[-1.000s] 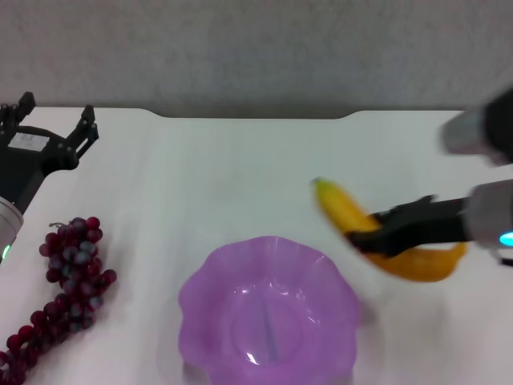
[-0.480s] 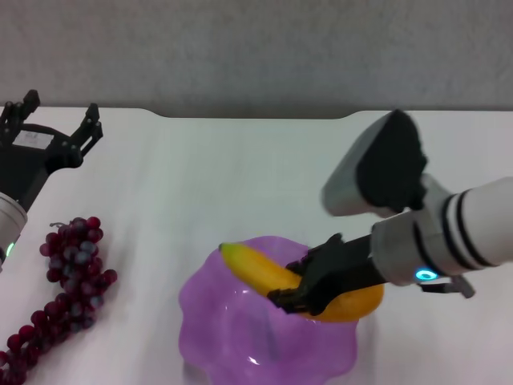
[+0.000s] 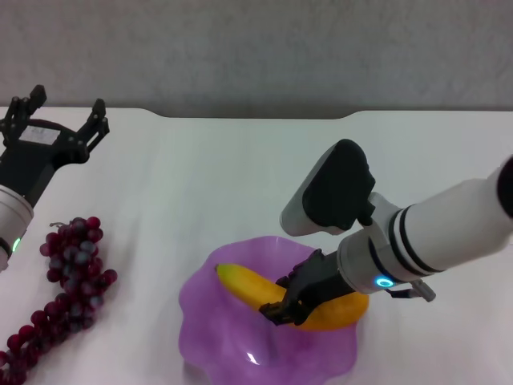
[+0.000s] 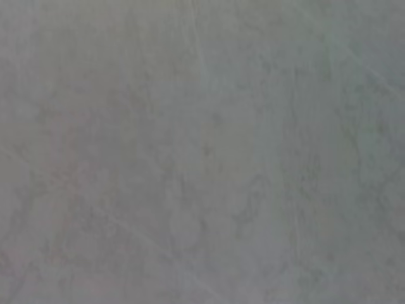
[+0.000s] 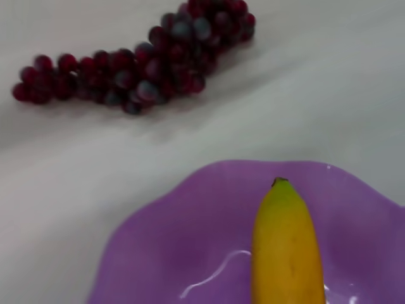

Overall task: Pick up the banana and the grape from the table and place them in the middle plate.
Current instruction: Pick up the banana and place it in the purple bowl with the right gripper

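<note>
My right gripper (image 3: 298, 303) is shut on the yellow-orange banana (image 3: 258, 289) and holds it low over the purple scalloped plate (image 3: 208, 321) at the near middle of the white table (image 3: 216, 176). The right wrist view shows the banana (image 5: 288, 253) pointing across the plate (image 5: 190, 240) toward the grape bunch (image 5: 145, 63). The dark red-purple grape bunch (image 3: 68, 281) lies on the table at the near left. My left gripper (image 3: 60, 116) is open and empty, raised at the far left, beyond the grapes.
A grey wall (image 3: 256, 48) runs behind the table's far edge. The left wrist view shows only a plain grey surface (image 4: 202, 152).
My right arm has carried the banana from the right of the plate leftward over it and lowered it toward the bowl. The left gripper has shifted slightly to the right.
</note>
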{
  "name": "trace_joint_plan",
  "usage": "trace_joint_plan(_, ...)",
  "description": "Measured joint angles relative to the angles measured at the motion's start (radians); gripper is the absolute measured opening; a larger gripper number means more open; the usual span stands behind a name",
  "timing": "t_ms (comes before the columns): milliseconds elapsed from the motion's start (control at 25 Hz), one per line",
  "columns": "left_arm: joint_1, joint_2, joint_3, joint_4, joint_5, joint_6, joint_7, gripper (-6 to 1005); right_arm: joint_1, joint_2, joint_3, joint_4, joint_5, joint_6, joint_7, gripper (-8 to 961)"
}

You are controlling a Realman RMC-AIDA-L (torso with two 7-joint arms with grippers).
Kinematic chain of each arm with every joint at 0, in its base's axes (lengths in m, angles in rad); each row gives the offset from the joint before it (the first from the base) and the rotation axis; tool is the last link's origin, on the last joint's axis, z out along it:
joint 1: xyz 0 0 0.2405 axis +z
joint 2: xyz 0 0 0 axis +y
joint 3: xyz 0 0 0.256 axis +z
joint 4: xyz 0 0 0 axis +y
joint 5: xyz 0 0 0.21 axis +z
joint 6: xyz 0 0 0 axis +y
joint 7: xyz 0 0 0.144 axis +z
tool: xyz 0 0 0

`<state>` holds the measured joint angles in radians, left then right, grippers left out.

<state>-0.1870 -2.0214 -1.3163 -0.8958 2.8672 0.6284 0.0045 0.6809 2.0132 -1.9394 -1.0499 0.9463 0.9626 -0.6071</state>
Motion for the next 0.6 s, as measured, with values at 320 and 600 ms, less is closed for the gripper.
trace_joint_plan(320,-0.006,0.000,0.002,0.000,-0.001,0.001,0.000,878,0.042,0.002,-0.040,0.070,0.025,-0.070,-0.002,479)
trace_joint_plan(600,-0.002,0.000,0.002,0.000,0.000,0.001,0.000,878,0.043,0.002,-0.035,0.062,0.027,-0.075,0.008,479)
